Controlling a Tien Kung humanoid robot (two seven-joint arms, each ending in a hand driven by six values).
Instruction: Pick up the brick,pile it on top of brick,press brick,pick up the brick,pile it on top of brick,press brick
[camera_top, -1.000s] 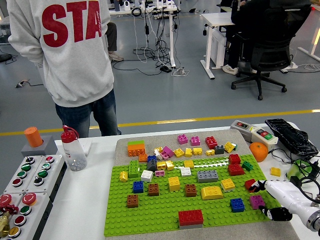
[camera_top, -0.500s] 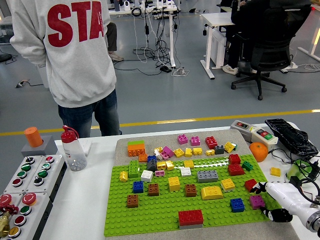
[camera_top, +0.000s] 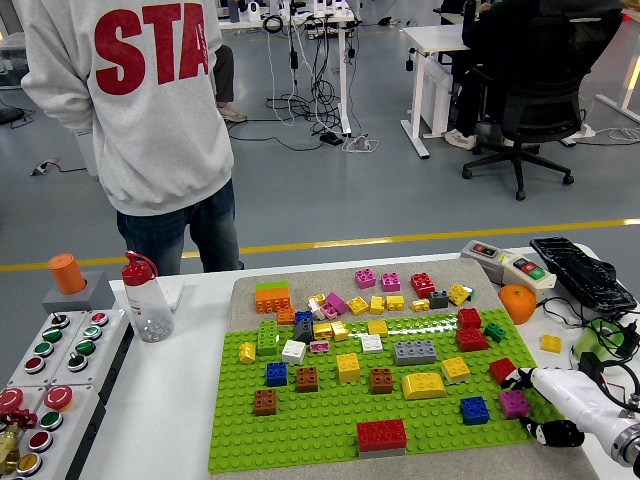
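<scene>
R hand (camera_top: 535, 405) comes in low from the bottom-right corner, at the right edge of the green baseplate (camera_top: 330, 420); white forearm behind it runs off-frame. Fingers dark and small here, so can't tell if curled or loose, and can't tell whether anything is held. Fingertips sit just beside a red brick (camera_top: 502, 370) and a magenta brick (camera_top: 514, 403), both at the plate's right edge; contact w/ either is unclear. L arm not seen.

Baseplate lies mid-bench, on a grey mat (camera_top: 330, 283) whose strip shows along the far side. Far half is crowded: orange/green stack (camera_top: 272, 297) at far-left corner, pink, yellow, red bricks in rows, grey long brick (camera_top: 415, 351) centre-right. Near half is more open: bare studs near-left, plus a wide bare band either side of the big red brick (camera_top: 382, 435) at the near edge. Blue brick (camera_top: 474, 409) stands near the hand, to its left.

Off the plate: bottle w/ red cap (camera_top: 148, 300) and button boxes (camera_top: 60, 365) on the left, w/ bare white bench (camera_top: 170, 420) between them and the plate. Right side tight: orange ball (camera_top: 517, 302), switch box (camera_top: 510, 265), keyboard (camera_top: 583, 273), cables.

Person in grey sweatshirt (camera_top: 130, 110) stands at the far-left side, facing the bench; hands not seen.
</scene>
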